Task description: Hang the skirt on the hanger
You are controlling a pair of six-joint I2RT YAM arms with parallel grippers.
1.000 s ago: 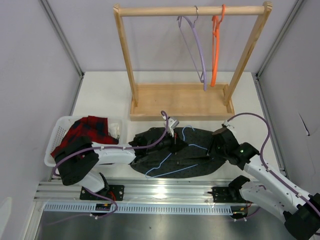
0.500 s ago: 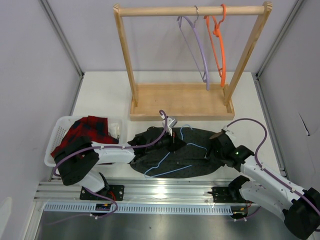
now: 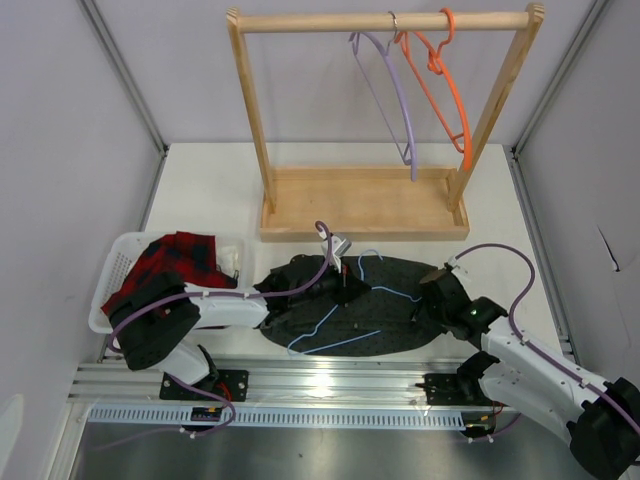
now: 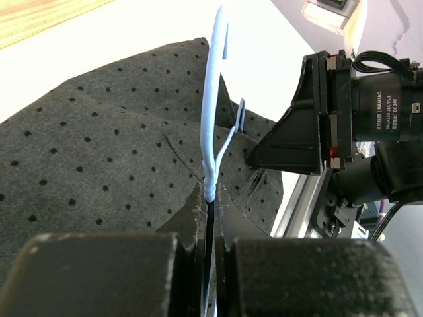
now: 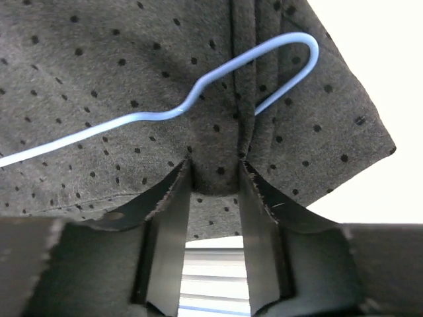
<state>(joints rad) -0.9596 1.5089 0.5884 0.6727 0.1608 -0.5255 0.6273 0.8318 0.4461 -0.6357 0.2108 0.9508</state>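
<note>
The dark dotted skirt (image 3: 390,315) lies flat on the table in front of the arms. The pale blue wire hanger (image 3: 335,318) lies on top of it. My left gripper (image 3: 345,287) is shut on the hanger's wire; in the left wrist view the hanger (image 4: 213,105) runs straight out from the closed tips (image 4: 211,198) over the skirt (image 4: 99,152). My right gripper (image 3: 428,303) is at the skirt's right edge. In the right wrist view its tips (image 5: 213,168) pinch a raised fold of the skirt (image 5: 99,66), just below the hanger's bent end (image 5: 264,56).
A wooden rack (image 3: 365,200) stands behind the skirt, with a lilac hanger (image 3: 400,100) and an orange hanger (image 3: 445,90) on its bar. A white basket (image 3: 110,275) at the left holds a red plaid garment (image 3: 170,262). A metal rail (image 3: 320,380) runs along the near edge.
My right gripper has moved down onto the skirt's right edge. The left gripper and the hanger shifted slightly left. The lilac and orange hangers on the rack are swinging.
</note>
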